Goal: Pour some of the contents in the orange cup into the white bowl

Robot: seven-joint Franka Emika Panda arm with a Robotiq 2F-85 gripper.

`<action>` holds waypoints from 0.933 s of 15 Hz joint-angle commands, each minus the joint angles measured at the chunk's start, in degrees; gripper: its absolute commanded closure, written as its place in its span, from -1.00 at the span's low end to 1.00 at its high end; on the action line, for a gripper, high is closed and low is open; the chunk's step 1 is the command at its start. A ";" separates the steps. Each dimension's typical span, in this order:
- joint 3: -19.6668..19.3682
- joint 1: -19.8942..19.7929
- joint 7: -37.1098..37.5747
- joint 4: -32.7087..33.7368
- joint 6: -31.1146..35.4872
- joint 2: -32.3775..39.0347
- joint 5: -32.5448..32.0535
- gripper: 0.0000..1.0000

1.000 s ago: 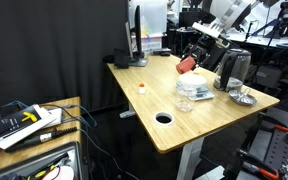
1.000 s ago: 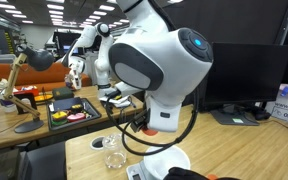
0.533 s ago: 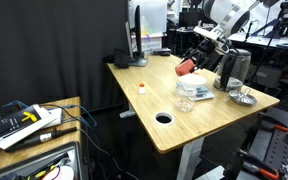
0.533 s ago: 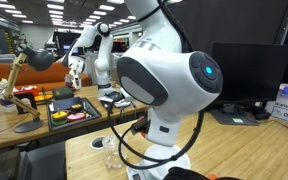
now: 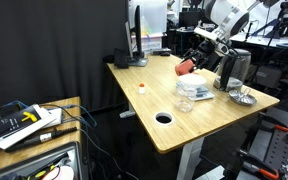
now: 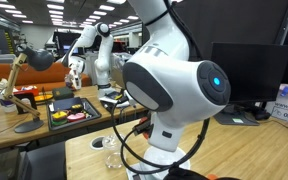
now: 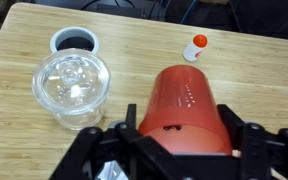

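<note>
The orange cup (image 5: 187,66) is held by my gripper (image 5: 196,58), tilted on its side above the white bowl (image 5: 196,90) near the table's far side. In the wrist view the cup (image 7: 184,105) fills the lower middle, with my gripper (image 7: 184,138) shut on it, black fingers (image 7: 124,135) on either side. Its mouth points away from the camera, so its contents are hidden. The bowl is almost wholly hidden under the gripper in the wrist view.
A clear glass container (image 7: 74,88) stands beside the bowl and also shows in an exterior view (image 5: 184,103). A small orange-and-white object (image 7: 195,47), a round table hole (image 7: 74,40), a metal dish (image 5: 242,97) and a dark jug (image 5: 234,68) are nearby.
The cup stays tilted over the bowl in almost the same place. The big arm joint near the camera has turned a little.
</note>
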 commanded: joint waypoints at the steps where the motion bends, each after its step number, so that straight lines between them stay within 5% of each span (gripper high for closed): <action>1: -0.47 0.39 0.05 0.10 -0.23 0.04 -0.01 -0.58; 3: -0.47 0.39 0.05 0.11 -0.26 0.04 -0.01 -0.58; 4: -0.47 0.39 0.05 0.11 -0.28 0.04 -0.01 -0.08; 14: -1.60 -3.43 2.88 4.22 -11.72 3.72 7.13 -0.08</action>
